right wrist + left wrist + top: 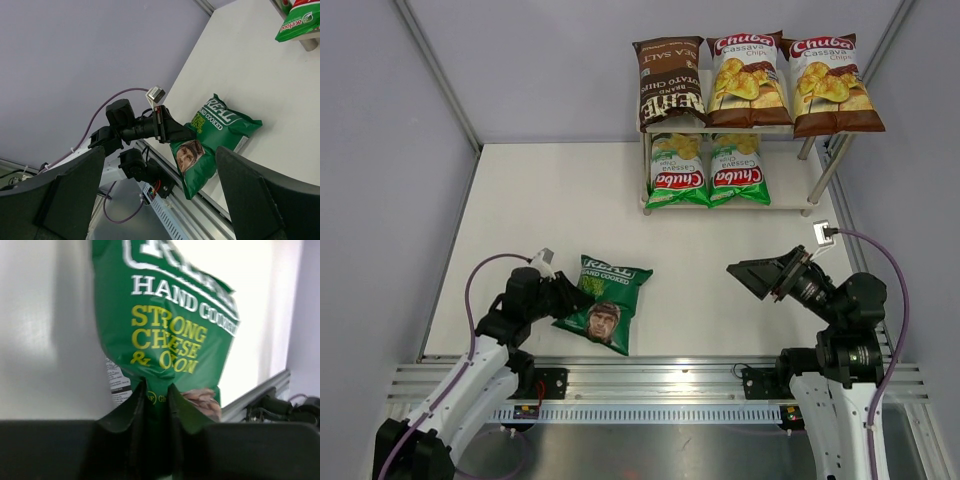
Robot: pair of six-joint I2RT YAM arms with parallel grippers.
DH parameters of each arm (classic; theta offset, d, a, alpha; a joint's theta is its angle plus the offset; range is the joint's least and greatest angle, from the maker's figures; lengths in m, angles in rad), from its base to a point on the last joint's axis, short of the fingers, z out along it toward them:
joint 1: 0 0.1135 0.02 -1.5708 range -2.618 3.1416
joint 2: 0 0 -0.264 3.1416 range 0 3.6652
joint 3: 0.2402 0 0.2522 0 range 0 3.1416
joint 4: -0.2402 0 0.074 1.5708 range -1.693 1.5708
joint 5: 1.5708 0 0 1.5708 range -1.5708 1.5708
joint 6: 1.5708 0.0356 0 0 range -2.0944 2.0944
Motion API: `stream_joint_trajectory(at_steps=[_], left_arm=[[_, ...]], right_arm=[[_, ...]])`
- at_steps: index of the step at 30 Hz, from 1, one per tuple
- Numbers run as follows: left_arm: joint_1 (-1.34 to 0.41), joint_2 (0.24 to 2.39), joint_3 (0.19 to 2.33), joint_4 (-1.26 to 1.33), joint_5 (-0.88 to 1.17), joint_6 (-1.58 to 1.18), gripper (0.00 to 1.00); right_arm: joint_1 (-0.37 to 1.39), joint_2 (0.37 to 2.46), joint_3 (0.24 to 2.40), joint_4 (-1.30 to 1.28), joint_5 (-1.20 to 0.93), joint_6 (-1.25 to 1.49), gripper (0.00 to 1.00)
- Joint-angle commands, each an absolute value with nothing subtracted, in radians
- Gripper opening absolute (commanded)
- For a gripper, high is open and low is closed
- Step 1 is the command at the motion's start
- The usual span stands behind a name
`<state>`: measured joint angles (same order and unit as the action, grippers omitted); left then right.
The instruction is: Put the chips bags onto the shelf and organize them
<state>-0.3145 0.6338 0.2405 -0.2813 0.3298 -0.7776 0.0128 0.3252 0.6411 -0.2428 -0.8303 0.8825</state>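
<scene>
Top external: left fingers pinch REAL bag, its top toward shelf; right fingers wide.

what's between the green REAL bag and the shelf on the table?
Nothing. In the top external view the stretch of white tabletop from the REAL bag to the shelf is bare; the right wrist view agrees.
</scene>
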Motion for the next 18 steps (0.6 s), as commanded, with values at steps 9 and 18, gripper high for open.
stream_joint_trajectory(at_steps=[9,18], left_arm=[[-0.439,0.494,0.327,-0.097,0.506,-0.712,0.04],[-0.650,0.523,0.425,0.107,0.664,-0.634,0.00]], right_arm=[[0.009,0.313,0.856,-0.572,-0.844,0.624,0.99],[0.167,0.365,0.825,-0.580,-0.971,0.641,0.99]])
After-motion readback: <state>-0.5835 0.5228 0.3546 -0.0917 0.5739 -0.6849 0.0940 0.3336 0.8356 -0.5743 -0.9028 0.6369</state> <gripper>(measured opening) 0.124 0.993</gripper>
